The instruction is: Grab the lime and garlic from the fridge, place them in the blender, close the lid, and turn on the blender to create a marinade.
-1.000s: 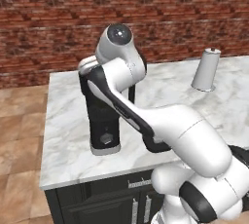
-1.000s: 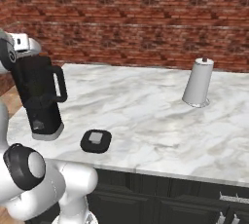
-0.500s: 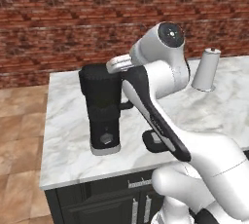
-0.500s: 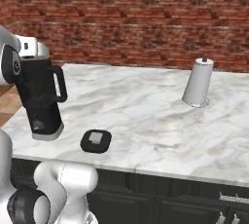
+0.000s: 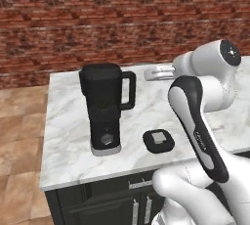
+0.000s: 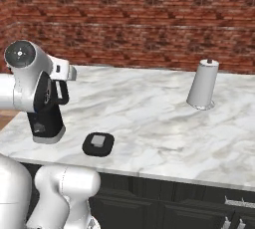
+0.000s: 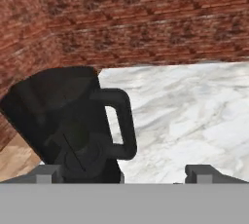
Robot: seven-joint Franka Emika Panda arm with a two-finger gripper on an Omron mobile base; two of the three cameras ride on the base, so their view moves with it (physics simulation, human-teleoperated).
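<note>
Blender (image 5: 104, 109) stands upright near the front-left of the marble bench (image 5: 68, 136), jug uncovered, knob facing the front edge. Lid (image 5: 158, 141) lies flat on the bench just beside the blender base, apart from it, grey cap up. Paper towel roll (image 6: 203, 84) stands well apart toward the far right.

Hand (image 7: 124, 173): fingertips set wide apart at the bottom of the hand view, nothing between them, so open and empty. It looks at the jug's handle side from close by, above the bench.

Jug wall is dark; whether lime or garlic sit inside cannot be told. Neither is on the bench.

Progress, as judged: lid not yet on, knob not yet turned. If the ingredients are already in the jug, remaining steps are picking up the lid, seating it on the jug, then turning the knob. If not, the fridge trip is outstanding too.
</note>
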